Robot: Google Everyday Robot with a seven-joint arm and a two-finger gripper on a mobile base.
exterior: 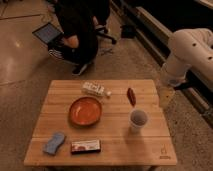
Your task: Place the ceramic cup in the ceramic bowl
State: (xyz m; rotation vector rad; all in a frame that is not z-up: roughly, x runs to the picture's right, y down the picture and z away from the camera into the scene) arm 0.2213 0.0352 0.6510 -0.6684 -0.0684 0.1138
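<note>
— Where is the small white handleless ceramic cup (138, 120) sitting?

— It is standing upright on the pale wooden bench (116, 150), towards the right side of the view, with its greyish inside showing. Nothing is touching it.

— And the wide, shallow, glossy orange-brown ceramic bowl (85, 110)?

— It is resting near the middle of the bench, to the left of the cup and well apart from it. Nothing is lying inside it.

— What is the pincer (168, 91) doing?

— It is hanging at the lower end of the bulky white robot arm (192, 47), just off the far right corner of the bench, beyond the cup and clear of both dishes. Whether it is spread or pressed together, one cannot tell; it is not reaching either task piece.

— What else is lying on the bench?

— A clear plastic bottle (96, 90) is lying on its side just behind the bowl. A small elongated reddish-brown object (131, 96) is lying beyond the cup. A crumpled blue cloth or sponge (54, 143) is sitting near the front left corner, and a flat red-and-white packet (85, 146) is lying beside it, in front of the bowl.

— Is anybody standing around?

— A person in dark clothes (77, 32) is crouching on the shiny floor behind the bench, leaning towards an open laptop (47, 33).
</note>
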